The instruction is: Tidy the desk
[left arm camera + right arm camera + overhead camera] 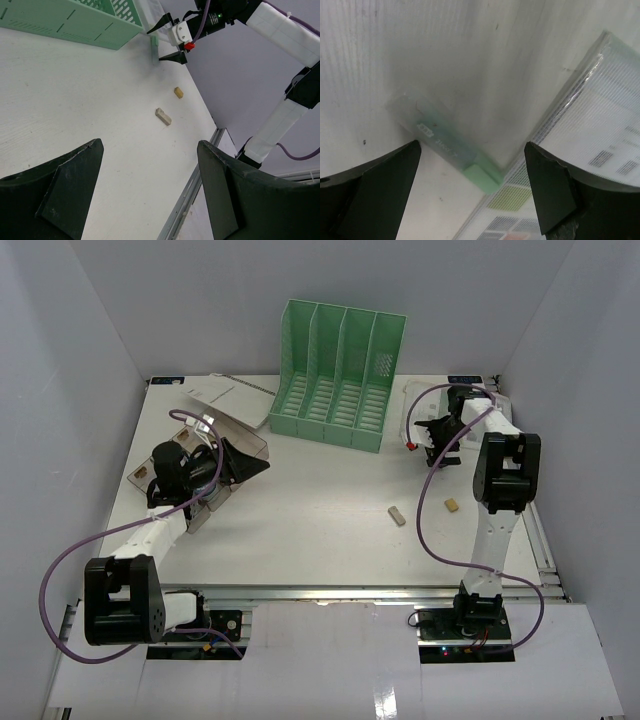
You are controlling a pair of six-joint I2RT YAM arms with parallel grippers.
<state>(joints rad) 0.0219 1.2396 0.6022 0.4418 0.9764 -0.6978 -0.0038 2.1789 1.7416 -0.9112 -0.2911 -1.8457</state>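
The desk (320, 550) is white and flat, with a metal rail at its front edge, and lies under both arms. The right gripper (424, 436) is open over a clear stick with a green end (451, 150), just beside a plastic sleeve (600, 120). The left gripper (150, 145) is open too, by a clear box (245, 435). A green rack (340, 380) stands between the grippers, further back. A pale block (397, 515) and a yellow block (452, 505) lie nearer the rail than the right gripper.

I count one bench (320, 550), one green file rack (342, 375), one clear box (250, 443), two small tan blocks (397, 515), and two pincers: the left pincer (150, 145) and the right pincer (472, 145).
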